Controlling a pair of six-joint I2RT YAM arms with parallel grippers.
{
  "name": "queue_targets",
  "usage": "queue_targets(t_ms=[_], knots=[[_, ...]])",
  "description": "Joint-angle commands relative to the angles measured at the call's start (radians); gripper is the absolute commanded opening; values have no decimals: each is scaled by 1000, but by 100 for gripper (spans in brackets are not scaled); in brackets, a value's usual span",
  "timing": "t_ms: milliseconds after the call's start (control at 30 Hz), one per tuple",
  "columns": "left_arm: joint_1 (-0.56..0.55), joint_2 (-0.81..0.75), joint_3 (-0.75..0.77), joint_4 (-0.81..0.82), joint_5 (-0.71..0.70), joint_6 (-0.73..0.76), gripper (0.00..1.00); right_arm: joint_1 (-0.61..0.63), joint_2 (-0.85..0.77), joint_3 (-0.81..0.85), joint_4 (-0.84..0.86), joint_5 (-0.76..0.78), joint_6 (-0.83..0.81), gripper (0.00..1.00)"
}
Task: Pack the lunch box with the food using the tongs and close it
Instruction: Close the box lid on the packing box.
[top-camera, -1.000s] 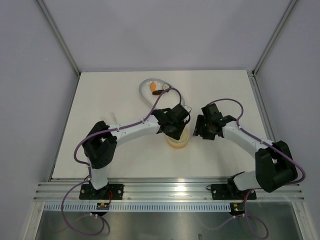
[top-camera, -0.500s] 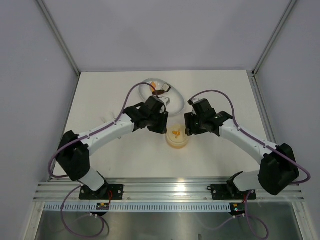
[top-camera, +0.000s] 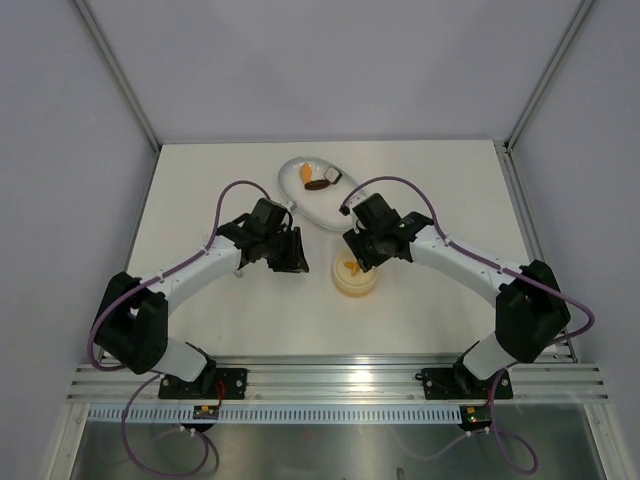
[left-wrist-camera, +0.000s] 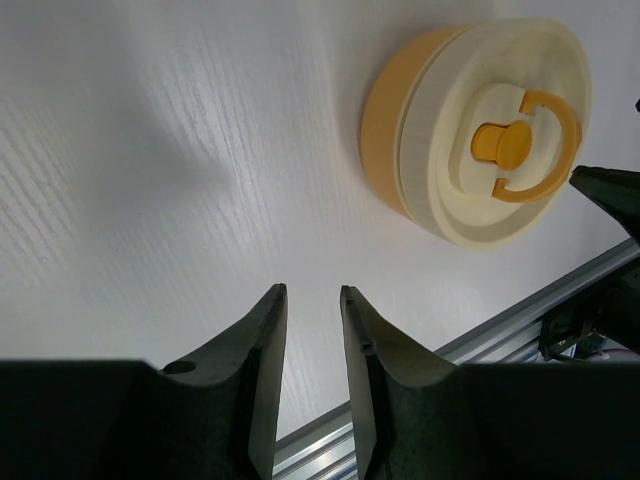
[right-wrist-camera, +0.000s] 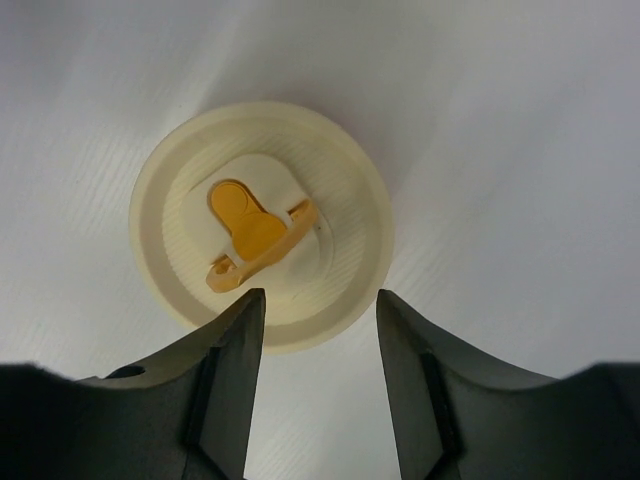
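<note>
The lunch box (top-camera: 356, 279) stands on the table with its lid (right-wrist-camera: 262, 225) on it; the orange mark (left-wrist-camera: 520, 145) faces up. My right gripper (right-wrist-camera: 320, 300) hovers open just above the lid's near rim, nothing between its fingers. In the top view it (top-camera: 359, 257) sits at the box's far edge. My left gripper (left-wrist-camera: 312, 295) is narrowly open and empty over bare table, left of the box (left-wrist-camera: 480, 130); from above it (top-camera: 292, 258) is clear of the box. Food lies in the white dish: an orange piece (top-camera: 305, 177), a dark brown one (top-camera: 319, 186), a white-and-black one (top-camera: 333, 177). The tongs lie on the table at the left, mostly hidden under my left arm.
The white oval dish (top-camera: 318, 211) lies behind the box, between the two arms. An aluminium rail (left-wrist-camera: 520, 330) runs along the table's near edge. The right gripper's fingertip (left-wrist-camera: 608, 192) shows at the right edge of the left wrist view.
My left gripper has drawn away to the left from over the lunch box. My right gripper has moved left to the box's far edge and narrowed slightly.
</note>
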Motion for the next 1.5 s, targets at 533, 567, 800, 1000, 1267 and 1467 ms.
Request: queue_targets(t_ms=[533, 567, 800, 1000, 1267, 1467], knots=[[87, -66, -48, 80, 56, -28, 30, 98, 132, 142, -16, -7, -308, 61], [85, -66, -51, 83, 56, -28, 30, 98, 135, 153, -23, -22, -320, 62], [87, -66, -60, 88, 68, -27, 29, 91, 175, 191, -60, -167, -399, 64], [85, -70, -76, 89, 75, -27, 29, 75, 236, 221, -37, -196, -408, 63], [87, -69, -95, 105, 85, -32, 29, 54, 268, 230, -4, -173, -374, 57], [85, -57, -99, 117, 92, -33, 28, 52, 227, 207, 23, -139, -314, 37]])
